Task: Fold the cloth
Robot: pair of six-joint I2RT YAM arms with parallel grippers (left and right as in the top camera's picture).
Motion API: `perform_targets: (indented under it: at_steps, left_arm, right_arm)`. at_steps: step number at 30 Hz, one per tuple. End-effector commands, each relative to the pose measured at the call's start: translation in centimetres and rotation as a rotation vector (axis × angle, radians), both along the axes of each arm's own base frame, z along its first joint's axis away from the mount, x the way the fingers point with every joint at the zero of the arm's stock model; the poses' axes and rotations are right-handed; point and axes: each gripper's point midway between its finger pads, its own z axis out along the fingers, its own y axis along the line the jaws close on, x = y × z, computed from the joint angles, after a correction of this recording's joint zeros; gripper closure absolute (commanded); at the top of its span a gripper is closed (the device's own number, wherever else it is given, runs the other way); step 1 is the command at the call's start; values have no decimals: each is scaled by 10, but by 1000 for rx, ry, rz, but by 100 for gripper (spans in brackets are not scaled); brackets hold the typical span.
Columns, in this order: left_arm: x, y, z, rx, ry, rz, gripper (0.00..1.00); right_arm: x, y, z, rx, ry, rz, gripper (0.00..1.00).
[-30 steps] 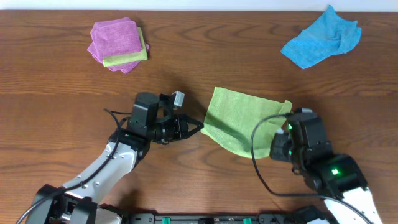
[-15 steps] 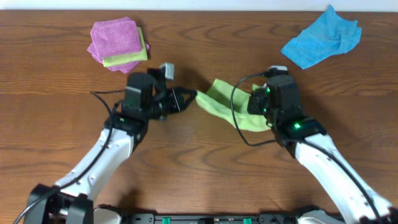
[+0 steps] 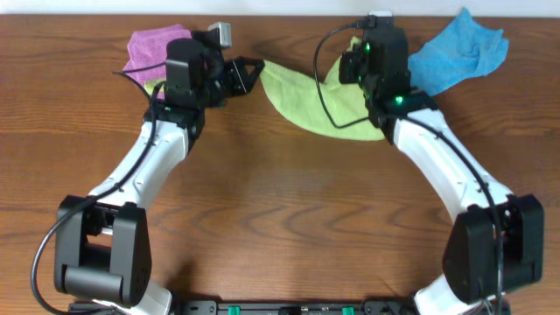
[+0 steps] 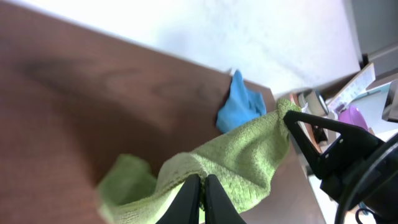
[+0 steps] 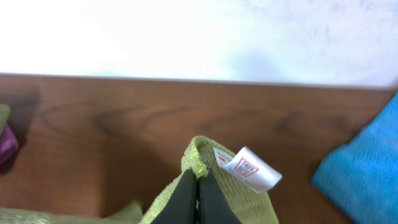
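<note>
The yellow-green cloth (image 3: 306, 96) hangs slack between my two grippers near the table's far edge, its lower part sagging toward the wood. My left gripper (image 3: 256, 66) is shut on the cloth's left corner; in the left wrist view the fingers (image 4: 199, 186) pinch the fuzzy edge of the cloth (image 4: 249, 162). My right gripper (image 3: 354, 45) is shut on the right corner; in the right wrist view the fingers (image 5: 194, 180) clamp the cloth (image 5: 249, 199) beside its white care label (image 5: 247, 168).
A bright blue cloth (image 3: 455, 52) lies crumpled at the far right, close behind the right arm, and shows in both wrist views (image 4: 241, 107) (image 5: 367, 168). A purple and green folded stack (image 3: 149, 52) sits at far left, partly behind the left arm.
Both grippers have carried the cloth away from the table's middle toward the far edge, lifting it and letting it go slack between them. The arms have stretched out.
</note>
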Motion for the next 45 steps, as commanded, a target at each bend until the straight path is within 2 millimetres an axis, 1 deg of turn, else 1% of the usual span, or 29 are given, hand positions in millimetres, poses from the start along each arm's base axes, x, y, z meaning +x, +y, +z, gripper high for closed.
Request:
perform_targets:
  at_steps: [1,3,5,8,12,15,19,21,23,25,27,30,33,34,36,40,43,45]
  left_arm:
    - [15,11,24,20,-86,8,94]
    - [16,14,35,5,-105,-9,94]
    - [14,13,42,-11,-115,-40,94]
    - [8,13,38,-16,-92,-73,94]
    - [-5,12,18,19,-24,-128,94]
    - [-17,11,3,50,30,-173,94]
    - [-33,10,-14,81,92,-222,94]
    - [-43,10,-23,102,128,-247,94]
    - [-55,12,-31,133,160,-275,94]
    - [-67,15,-38,172,187,-297,94]
    - [-77,19,-43,207,220,-304,94]
    - [-93,21,-43,224,253,-330,94]
    - [-105,20,-46,227,290,-344,94]
    - [-110,19,-49,227,307,-354,94]
    - [-125,12,-61,226,360,-386,94]
    - [-153,0,-89,234,435,-439,94]
    - [-171,-2,-108,243,488,-459,94]
    - [-178,-2,-118,244,511,-464,94]
  right_arm:
    - [13,-3,39,-46,-89,10,99]
    - [15,-2,51,-46,-103,12,99]
    - [13,-2,57,-48,-87,16,99]
    - [8,-1,56,-59,-45,22,99]
    - [-10,-2,37,-90,68,32,99]
    - [-30,-1,21,-95,175,57,99]
    - [-56,-4,6,-85,296,55,99]
    - [-71,-6,-4,-87,369,59,99]
    - [-83,-10,-10,-85,421,48,99]
    - [-93,-9,-14,-78,449,65,99]
    - [-106,-7,-18,-52,467,79,99]
    - [-128,-7,-26,-26,484,102,99]
    - [-151,-12,-37,-5,500,94,99]
    - [-161,-15,-44,-2,508,90,99]
    - [-181,-21,-57,14,534,67,99]
    - [-210,-30,-82,32,575,37,98]
    - [-232,-36,-105,44,615,11,98]
    - [-243,-39,-119,62,639,-13,99]
